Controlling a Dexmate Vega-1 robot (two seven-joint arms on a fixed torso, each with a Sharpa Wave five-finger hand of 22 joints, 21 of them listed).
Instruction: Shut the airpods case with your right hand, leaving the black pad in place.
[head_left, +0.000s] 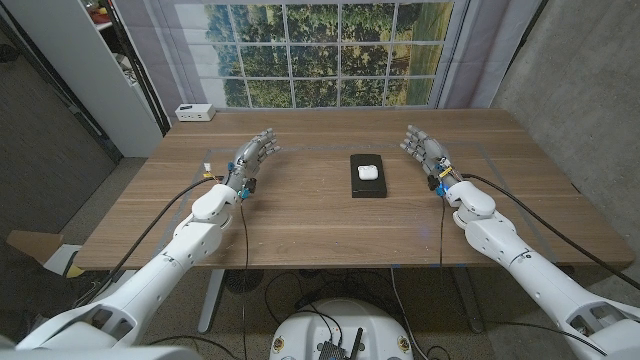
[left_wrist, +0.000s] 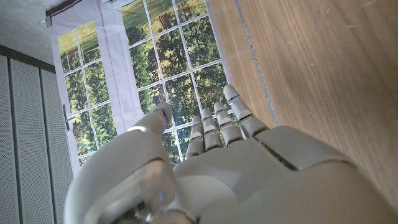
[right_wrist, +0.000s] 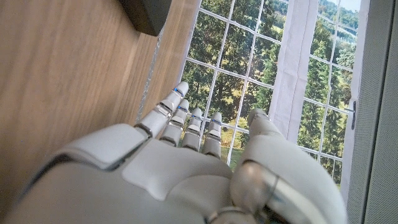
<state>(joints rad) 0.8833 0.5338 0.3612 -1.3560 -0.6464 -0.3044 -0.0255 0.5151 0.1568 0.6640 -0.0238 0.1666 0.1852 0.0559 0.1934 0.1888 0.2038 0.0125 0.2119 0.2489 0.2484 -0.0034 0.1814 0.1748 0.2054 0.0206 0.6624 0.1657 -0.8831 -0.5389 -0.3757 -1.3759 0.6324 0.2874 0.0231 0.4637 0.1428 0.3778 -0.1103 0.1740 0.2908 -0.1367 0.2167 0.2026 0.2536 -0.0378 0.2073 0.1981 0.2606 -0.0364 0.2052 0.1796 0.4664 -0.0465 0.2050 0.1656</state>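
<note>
Lab-like room: wooden table (head_left: 300, 215), forest-window backdrop (head_left: 320, 50) (printed, apparently).

You have a wooden table (head_left: 300, 215) before a backdrop of paned windows and trees (head_left: 320, 50), grey walls (head_left: 560, 55) either side, white shelving (head_left: 110, 60) at left.

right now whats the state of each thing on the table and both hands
airpods case: sits on the pad; too small to tell if its lid is up
black pad: flat on the table, mid-table
left hand: holds nothing, fingers apart, away from the pad
right hand: holds nothing, fingers apart, beside the pad, not touching
</note>
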